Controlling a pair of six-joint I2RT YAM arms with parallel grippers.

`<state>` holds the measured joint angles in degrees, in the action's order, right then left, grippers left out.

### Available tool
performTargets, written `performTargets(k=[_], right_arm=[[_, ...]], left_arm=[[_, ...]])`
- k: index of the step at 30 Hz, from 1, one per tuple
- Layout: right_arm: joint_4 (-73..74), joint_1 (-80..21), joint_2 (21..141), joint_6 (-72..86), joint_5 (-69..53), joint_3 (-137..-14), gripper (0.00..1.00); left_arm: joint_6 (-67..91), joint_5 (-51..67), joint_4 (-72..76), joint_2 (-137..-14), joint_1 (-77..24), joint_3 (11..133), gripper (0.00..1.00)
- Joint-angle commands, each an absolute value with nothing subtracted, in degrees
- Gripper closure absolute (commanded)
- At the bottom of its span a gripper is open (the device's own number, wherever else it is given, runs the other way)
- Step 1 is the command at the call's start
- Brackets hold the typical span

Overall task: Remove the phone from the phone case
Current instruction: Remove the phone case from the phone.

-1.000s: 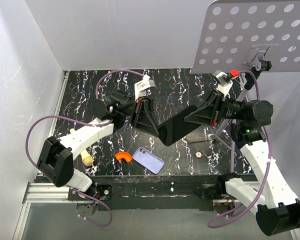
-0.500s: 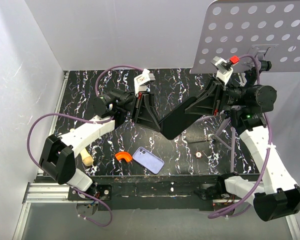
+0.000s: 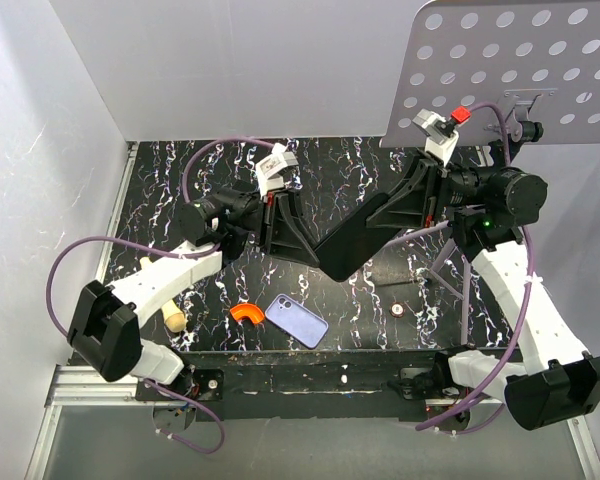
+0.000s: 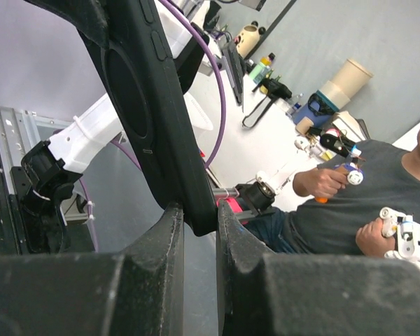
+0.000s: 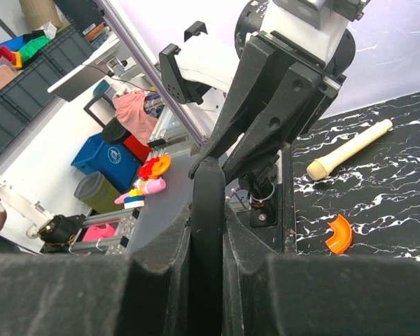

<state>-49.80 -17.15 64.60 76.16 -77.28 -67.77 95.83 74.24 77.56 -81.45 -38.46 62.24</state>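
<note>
Black marbled tabletop across the middle of the top view. Perforated plate on a stand at the upper right, seemingly no part of the work.

Held in the air above the centre of the tabletop, resting on nothing: the black phone case. Pinched at its left end between the fingers of the left gripper, and at its right end between the fingers of the right gripper. Same in both wrist views: the edge of the case clamped between the two pads, no gap on either side. Probably gripped at two ends like this in order to bend or twist the shell, so that a corner opens.

Lying flat at the lower centre of the top view, well apart from the case: a purple phone, camera side up. By this judgement, out of the black shell already. Impossible to see the inner side of the shell to be sure.

At the lower left, a wooden dowel. Just beside the left end of the phone, an orange curved piece. To the right of the phone, a small round thing, too small to name.
</note>
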Motion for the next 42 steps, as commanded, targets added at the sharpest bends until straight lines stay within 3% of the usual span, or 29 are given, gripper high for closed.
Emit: performTargets(k=[1,7,15,24,33,42], right_arm=[[-61.96,-19.07,64.42,69.78,-73.04,-67.33,0.99],[-75.66,-19.25,66.80,82.87,-72.42,-66.97,0.99],[-70.67,-19.42,67.50,84.37,-71.02,-64.16,0.99],[-53.80,-19.69,65.21,84.11,-67.33,-64.33,0.99],[-53.88,-21.18,66.36,88.33,-67.24,-62.67,0.99],[-69.08,-23.38,71.89,96.94,-65.13,-62.14,0.99]], left_arm=[[94.76,60.12,88.51,-77.79,-41.92,59.86,1.00],[88.86,60.20,88.42,-76.11,-43.85,59.32,1.00],[85.96,63.28,88.42,-76.64,-45.35,62.67,1.00],[83.06,61.00,88.42,-75.58,-45.35,62.75,1.00],[82.44,60.82,88.42,-74.88,-46.84,64.16,1.00],[80.60,60.21,88.42,-75.23,-49.83,64.86,1.00]])
